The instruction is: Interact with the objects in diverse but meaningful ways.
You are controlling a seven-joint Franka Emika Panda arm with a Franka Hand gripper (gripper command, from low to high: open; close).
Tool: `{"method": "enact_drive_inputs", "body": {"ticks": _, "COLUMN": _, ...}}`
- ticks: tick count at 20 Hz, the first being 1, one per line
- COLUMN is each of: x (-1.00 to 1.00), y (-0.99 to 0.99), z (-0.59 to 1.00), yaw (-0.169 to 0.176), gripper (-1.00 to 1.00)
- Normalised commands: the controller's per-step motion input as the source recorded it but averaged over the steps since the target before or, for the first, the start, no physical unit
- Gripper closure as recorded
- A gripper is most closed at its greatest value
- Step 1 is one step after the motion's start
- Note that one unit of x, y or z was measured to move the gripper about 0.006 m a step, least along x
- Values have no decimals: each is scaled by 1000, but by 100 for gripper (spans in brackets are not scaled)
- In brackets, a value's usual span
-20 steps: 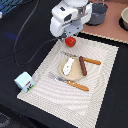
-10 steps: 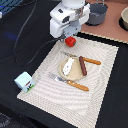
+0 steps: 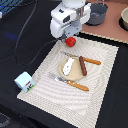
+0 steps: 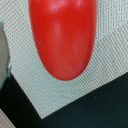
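The round red tomato lies at the far corner of the woven placemat. It fills about a third of the wrist view. My gripper hangs right over the tomato; the white hand hides its fingers, and only one shows, at the left edge of the wrist view. The dark brown sausage and the little white bottle-like piece lie on the tan plate. The pale-blue-and-white milk carton stands at the mat's edge at the exterior view's left.
An orange-handled knife lies beyond the plate and an orange-handled fork in front of it. A dark pot and a bowl stand at the back. A black cable loops over the dark table.
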Motion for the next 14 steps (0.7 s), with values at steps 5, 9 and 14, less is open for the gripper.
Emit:
{"method": "enact_drive_inputs", "body": {"ticks": 5, "x": -53, "y": 7, "z": -357, "yaw": 0, "gripper": -100}}
{"method": "enact_drive_inputs", "body": {"ticks": 9, "x": -102, "y": 0, "z": -364, "yaw": 0, "gripper": 100}}
{"method": "enact_drive_inputs", "body": {"ticks": 14, "x": -141, "y": 0, "z": -393, "yaw": 0, "gripper": 100}}
